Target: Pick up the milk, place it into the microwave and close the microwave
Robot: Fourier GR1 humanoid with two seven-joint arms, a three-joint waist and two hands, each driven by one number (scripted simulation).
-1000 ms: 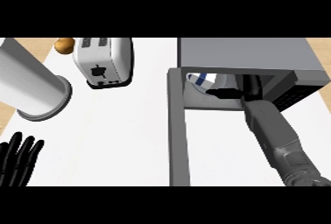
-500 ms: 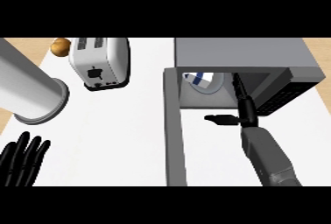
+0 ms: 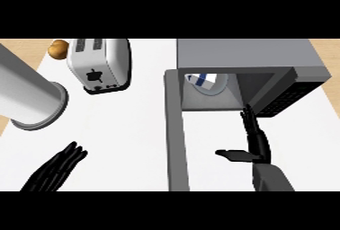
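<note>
We see the blue-and-white milk carton (image 3: pixel 199 80) lying on the round plate (image 3: pixel 218 85) inside the open grey microwave (image 3: pixel 242 54). Our right hand (image 3: pixel 256 139) hovers outside with fingers straight; our left hand (image 3: pixel 56 167) rests open over the white surface (image 3: pixel 133 130).

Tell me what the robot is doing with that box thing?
That box is a microwave, and its door is open. The milk carton already sits inside on the round plate. The robot's right hand is empty and open, just outside the opening. Its left hand rests open near the lower left edge. The door is not yet closed. A toaster and a grey cylinder stand on the counter.
</note>
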